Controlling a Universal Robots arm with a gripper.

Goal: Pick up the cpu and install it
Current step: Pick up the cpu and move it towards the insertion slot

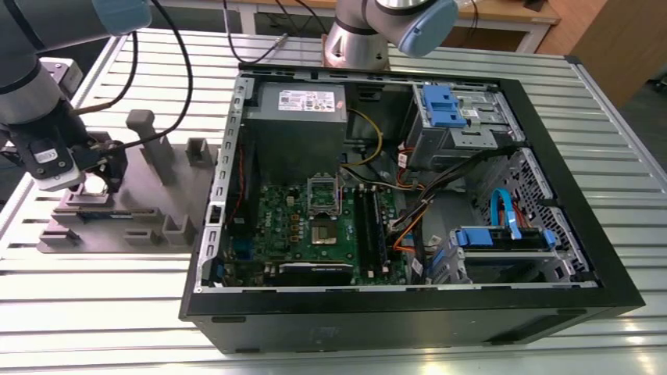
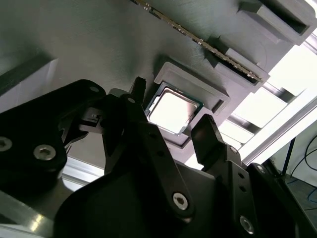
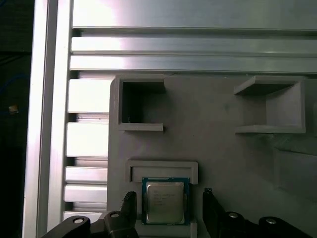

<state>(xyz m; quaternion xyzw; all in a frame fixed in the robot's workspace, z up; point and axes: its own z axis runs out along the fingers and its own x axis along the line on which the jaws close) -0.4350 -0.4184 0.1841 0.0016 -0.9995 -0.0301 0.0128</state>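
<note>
1. The gripper (image 2: 171, 105) is hovering over the grey tray (image 1: 146, 226) on the tabletop (image 1: 105, 281), at the exterior view's left, beside the open computer case (image 1: 396, 320).
2. Its jaws are standing wide, one finger flanking each side of the cpu (image 3: 165, 201).
3. The cpu is lying flat in the tray's square recess, silver top facing up.

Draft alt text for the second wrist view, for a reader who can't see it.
The open tool straddles the cpu, with one black finger on each side of the chip. The cpu lies shiny silver top up in a square recess of the grey tray. A bright slatted table shows past the tray's edge.
</note>
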